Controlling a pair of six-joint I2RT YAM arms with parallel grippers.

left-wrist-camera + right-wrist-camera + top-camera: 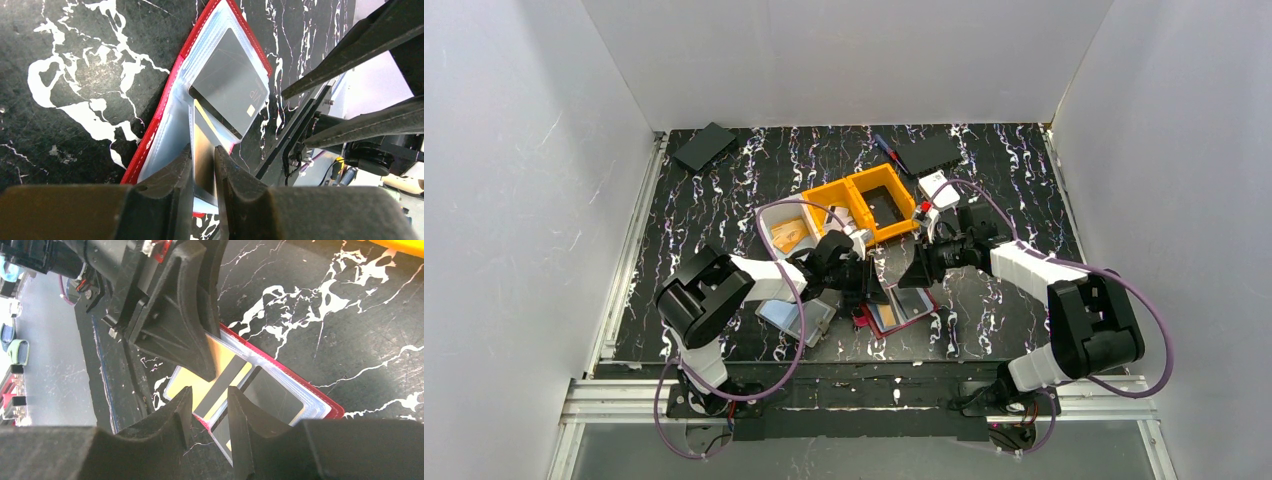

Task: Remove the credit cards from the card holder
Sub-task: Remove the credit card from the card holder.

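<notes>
The red card holder (914, 311) lies open on the black marbled table, between the two grippers. A grey credit card (232, 85) sits in a clear sleeve of one half; it also shows in the right wrist view (272, 392). My left gripper (871, 290) is down on the other half, its jaws (204, 160) closed on a tan-yellow credit card (204, 142) with a black stripe, which is still in its clear sleeve. My right gripper (917, 278) hovers just above the holder (320, 400), its jaws (207, 402) slightly apart and empty.
An orange two-compartment bin (869, 205) and a white tub (786, 232) stand behind the holder. A pale blue flat case (792, 316) lies left of it. Black flat items (705, 145) (929, 152) and a small white box (938, 186) sit at the back.
</notes>
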